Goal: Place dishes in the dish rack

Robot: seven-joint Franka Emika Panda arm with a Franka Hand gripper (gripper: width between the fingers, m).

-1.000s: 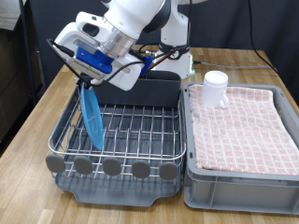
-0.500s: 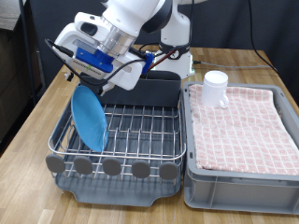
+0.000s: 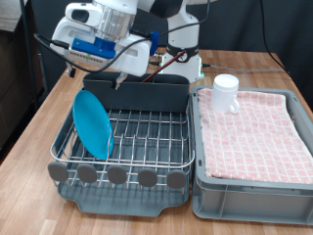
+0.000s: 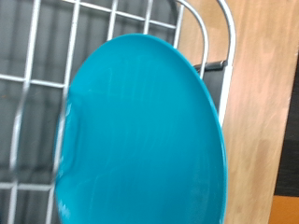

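Note:
The light-blue plate (image 3: 93, 122) stands on edge in the silver wire dish rack (image 3: 142, 132), leaning at the exterior view's left end. It fills the wrist view (image 4: 140, 131), with rack wires (image 4: 93, 42) behind it. My gripper (image 3: 114, 78) hangs above the plate, open and empty, clear of its rim. The small white mug (image 3: 226, 93) stands on the pink checkered cloth. The dark grey utensil caddy (image 3: 156, 96) runs along the rack's far side. The wooden spoon sticks up out of the caddy.
A grey bin (image 3: 249, 191) lined with pink checkered cloth (image 3: 254, 132) sits at the exterior view's right of the rack. Both stand on a wooden table (image 3: 39, 127). The robot's base is behind the caddy.
The gripper let go of the plate and rose up and away. The plate turned from edge-on to leaning in the rack's left end.

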